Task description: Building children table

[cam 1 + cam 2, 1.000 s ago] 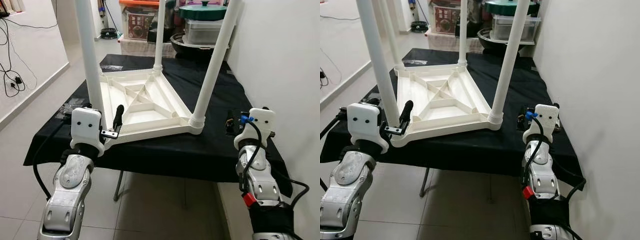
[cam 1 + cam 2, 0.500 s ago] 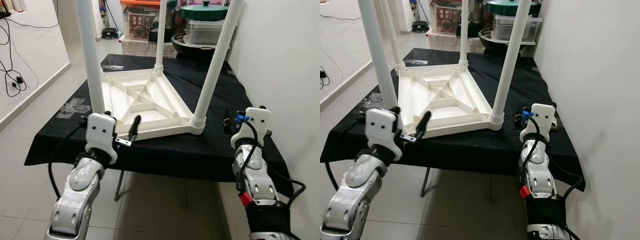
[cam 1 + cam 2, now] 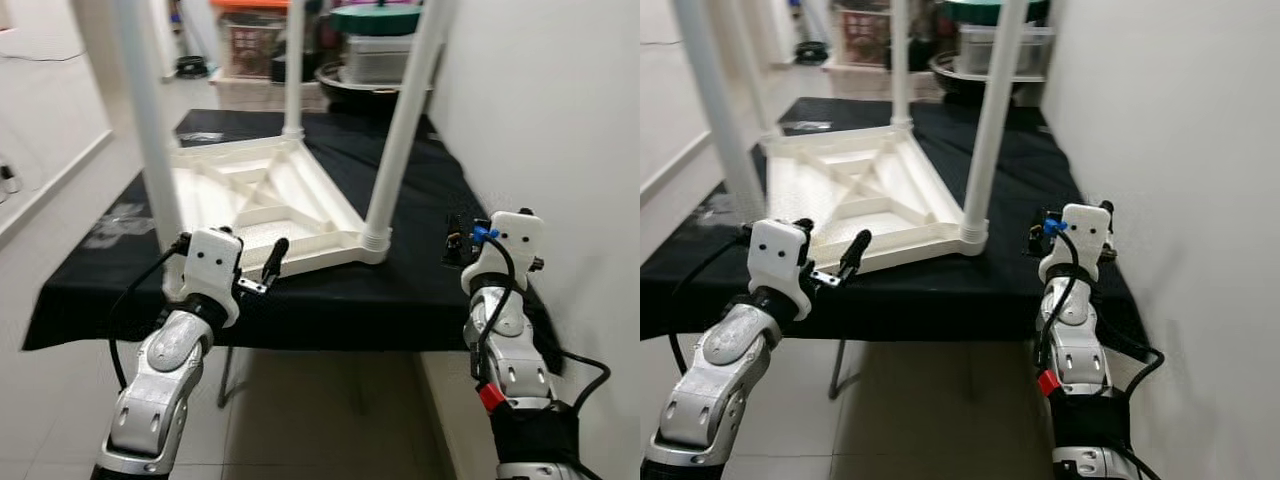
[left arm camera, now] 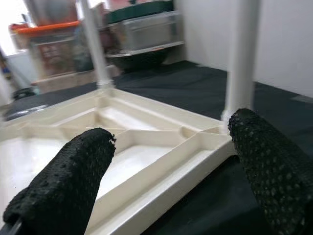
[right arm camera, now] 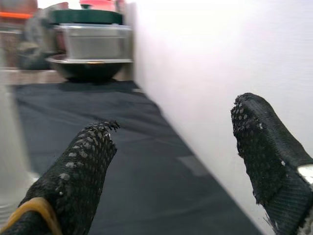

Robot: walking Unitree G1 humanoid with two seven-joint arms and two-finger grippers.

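A white plastic children's table point(image 3: 265, 195) lies upside down on a table draped in black cloth point(image 3: 400, 290). Its white legs point up: the front left leg point(image 3: 150, 130), the front right leg point(image 3: 400, 120) and a far leg point(image 3: 293, 70). My left gripper point(image 4: 171, 132) is open, just in front of the tabletop's near rim and aimed at it, with nothing between its fingers point(image 3: 275, 255). My right gripper point(image 5: 176, 117) is also open and empty. It hovers over the cloth at the right edge point(image 3: 457, 240), close to the wall.
A white wall point(image 3: 560, 120) runs tight along the right side of the draped table. Storage boxes, a lidded pot and a dark bowl point(image 3: 375, 45) crowd the far end. Clear plastic bags point(image 3: 115, 220) lie on the cloth at the left. Tiled floor point(image 3: 320, 420) lies below.
My left gripper has left the front left leg's corner and moved right along the near rim, a little lower. The whole view has shifted and blurred. The right arm has barely moved.
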